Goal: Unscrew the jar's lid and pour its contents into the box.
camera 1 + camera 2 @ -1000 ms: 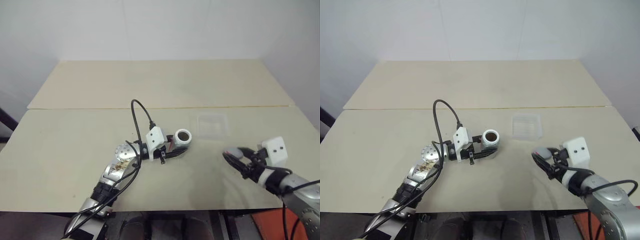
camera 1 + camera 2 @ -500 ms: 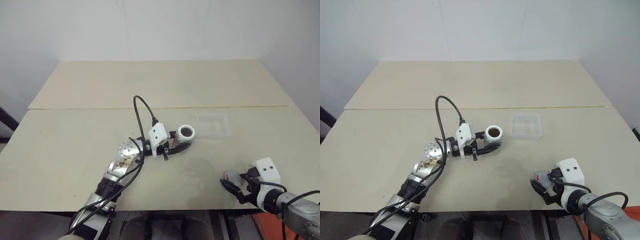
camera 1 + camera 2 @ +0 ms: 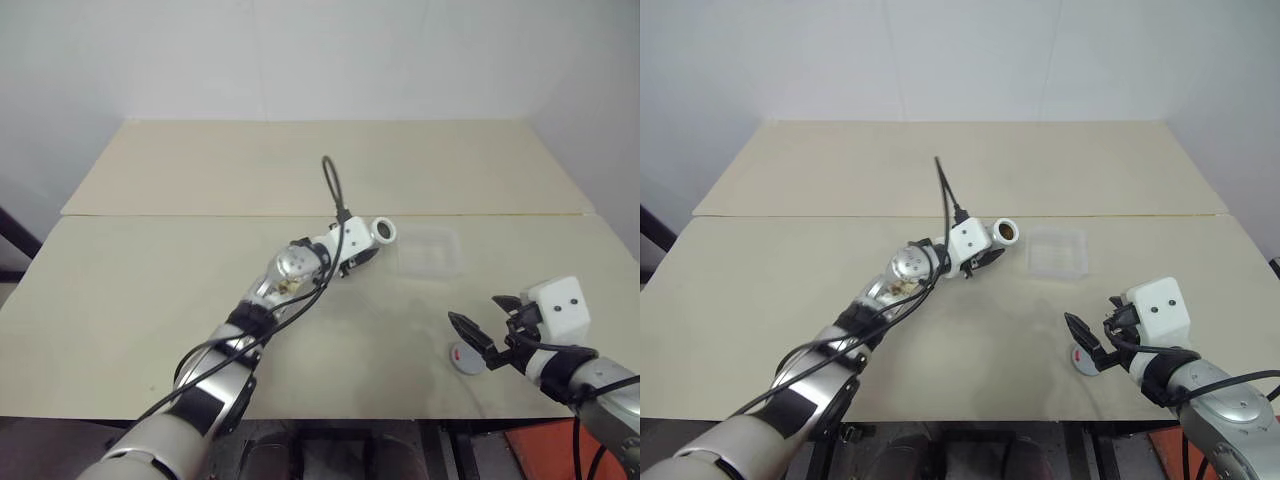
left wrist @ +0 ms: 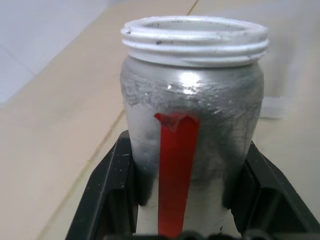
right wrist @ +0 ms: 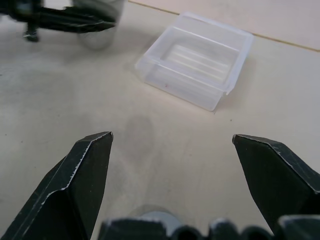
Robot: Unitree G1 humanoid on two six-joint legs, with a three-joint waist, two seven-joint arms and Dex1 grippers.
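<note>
The left gripper holds the jar between its two black fingers, which press on both sides of the lower part of the body. The jar has no lid on it: its white threaded rim is open, and a red strip runs down the side that faces the wrist camera. In the head views the same jar sits at the end of the stretched left arm, with its open mouth turned toward the box. The jar is just beside the box's far-left corner, but I cannot tell if it touches it. The contents are visible only as a dark brownish spot inside the jar's mouth in the right eye view; more detail is too small to read.

The right gripper has its jaws wide apart and nothing is between them. The lid lies flat on the table, just under and slightly behind the open fingertips, with its red mark up. It is apart from both fingers. The box stands well ahead of these jaws, on the table surface, and it looks empty as far as the pictures allow to see.
</note>
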